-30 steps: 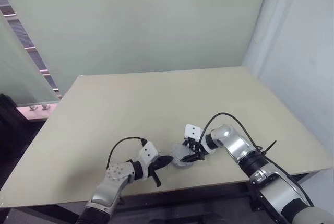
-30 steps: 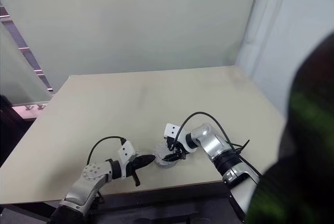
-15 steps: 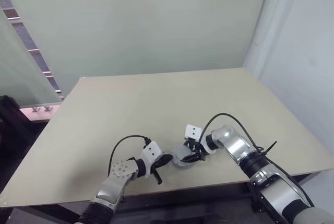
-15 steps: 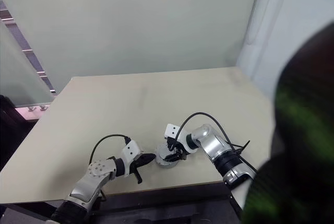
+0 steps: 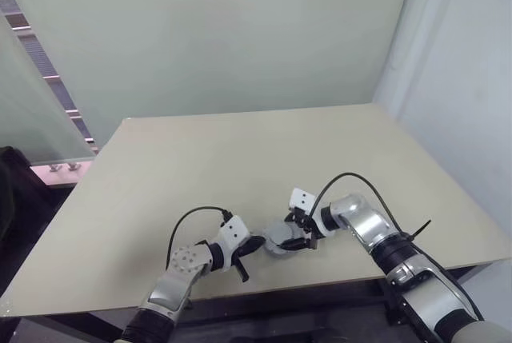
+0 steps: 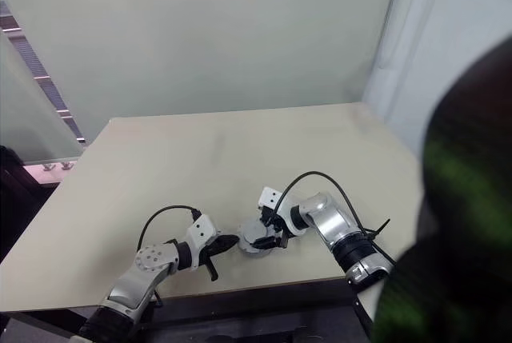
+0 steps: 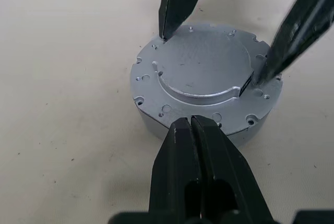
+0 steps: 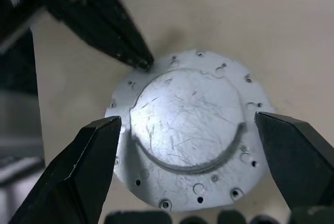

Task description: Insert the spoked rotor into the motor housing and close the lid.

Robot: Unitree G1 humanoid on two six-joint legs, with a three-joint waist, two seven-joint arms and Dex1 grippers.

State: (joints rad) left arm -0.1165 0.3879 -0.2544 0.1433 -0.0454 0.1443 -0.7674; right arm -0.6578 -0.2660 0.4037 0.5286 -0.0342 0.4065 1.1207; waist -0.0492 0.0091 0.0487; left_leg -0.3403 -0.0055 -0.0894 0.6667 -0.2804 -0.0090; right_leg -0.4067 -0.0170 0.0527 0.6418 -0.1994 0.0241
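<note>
Plain beige desk [image 5: 240, 159] against a pale green wall, and pretty much the only thing on it is the grey metal puck near the front edge, right between the two arms. That puck is the lid [image 7: 206, 75] sitting flat on top of the motor housing [image 7: 156, 125], whose side wall you can just see below the lid's rim. No sign of the spoked rotor from outside, so my guess is it's already down inside under the lid.

So the step in hand looks like the very end: closing/seating the lid. The left claw [image 7: 190, 122] has its fingers pressed together and the tip rests against the near edge of the lid, like it's pinning or steadying the stack. The right claw [image 8: 188, 130] comes at the lid from the opposite side with its fingers spread wide, one on either side of the lid and not clamping it; I can't tell whether the tips actually brush the rim.

What next? If I had to call it, check that the lid sits flush all the way round, maybe push down lightly if one side is proud. Then both claws need to lift clear straight off the lid without dragging it sideways, since the stack is loose on the desk and would slide easily
</note>
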